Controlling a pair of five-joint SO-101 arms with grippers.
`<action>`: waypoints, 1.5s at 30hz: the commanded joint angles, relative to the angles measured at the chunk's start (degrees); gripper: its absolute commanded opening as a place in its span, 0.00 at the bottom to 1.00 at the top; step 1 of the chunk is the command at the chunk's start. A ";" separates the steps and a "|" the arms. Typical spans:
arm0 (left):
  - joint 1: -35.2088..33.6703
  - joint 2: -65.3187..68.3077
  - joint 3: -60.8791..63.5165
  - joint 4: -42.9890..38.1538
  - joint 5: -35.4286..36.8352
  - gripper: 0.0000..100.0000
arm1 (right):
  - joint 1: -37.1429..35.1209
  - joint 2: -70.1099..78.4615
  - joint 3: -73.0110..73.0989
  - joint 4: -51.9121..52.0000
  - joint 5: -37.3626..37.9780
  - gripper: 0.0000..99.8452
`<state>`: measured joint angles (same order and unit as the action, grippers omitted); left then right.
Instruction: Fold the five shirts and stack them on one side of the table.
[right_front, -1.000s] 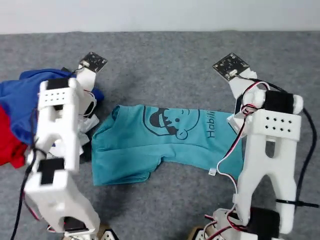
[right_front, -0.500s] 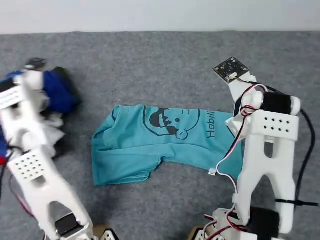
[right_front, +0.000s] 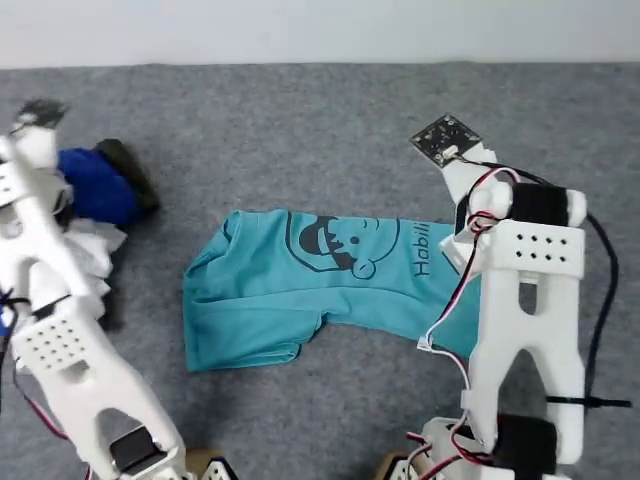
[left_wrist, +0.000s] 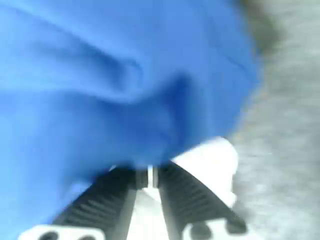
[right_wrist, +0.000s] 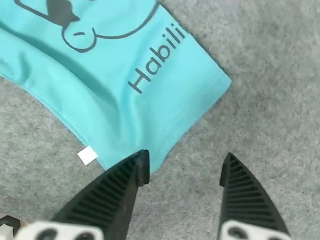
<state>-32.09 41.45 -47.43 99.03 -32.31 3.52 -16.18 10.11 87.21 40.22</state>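
L arm is swinging out to the far left of the high view, left gripper clamping the blue shirt and pulling it clear of the teal shirt, prob freeing room to fold. Right gripper is hanging w/ jaws apart over the teal shirt's hem corner. Teal shirt is lying mid-frame, long axis running left-right, hem pointing right & dipping slightly
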 joint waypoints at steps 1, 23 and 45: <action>6.95 -13.27 6.90 1.49 -0.79 0.03 | -1.54 -2.42 -0.53 -0.40 -0.53 0.24; 27.96 -3.69 29.14 -16.09 3.96 0.07 | -1.63 -2.51 3.43 -1.54 -3.69 0.24; 26.90 -2.20 4.88 -0.18 3.69 0.07 | -1.63 -2.59 3.43 -1.45 -3.69 0.24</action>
<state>-8.18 40.48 -38.02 94.73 -28.62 2.29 -16.18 13.98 86.51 37.14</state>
